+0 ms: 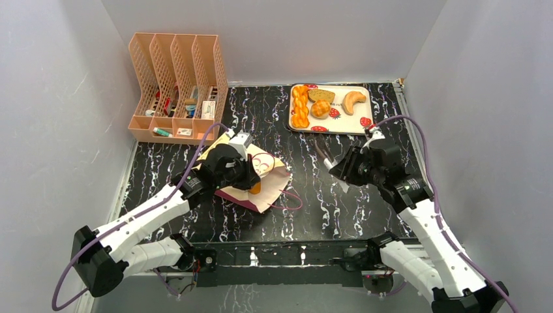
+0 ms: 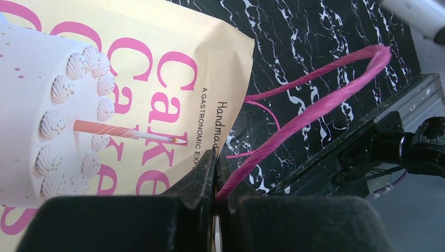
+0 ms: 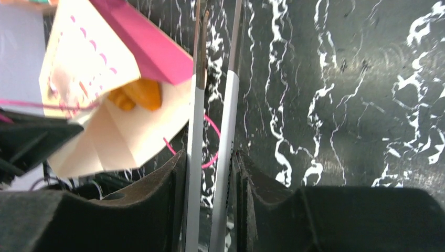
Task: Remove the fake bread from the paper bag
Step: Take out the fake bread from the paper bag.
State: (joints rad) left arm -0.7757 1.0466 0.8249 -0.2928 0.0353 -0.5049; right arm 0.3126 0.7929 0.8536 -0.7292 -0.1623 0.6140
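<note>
Four fake bread pieces (image 1: 319,109) sit on one tray (image 1: 349,124), a fifth piece (image 3: 137,94) in the paper bag (image 1: 277,176) mouth; left claw (image 2: 215,176) clamps the bag's paper rim, right claw (image 3: 210,163) grips one tongs (image 3: 196,121).

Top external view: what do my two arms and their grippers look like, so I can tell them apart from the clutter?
The left arm and right arm both have white link shells between black cylindrical joints. A purple cable loops along each arm. The left gripper and right gripper are black, with dark, rough-surfaced fingers that taper toward the tips.
</note>
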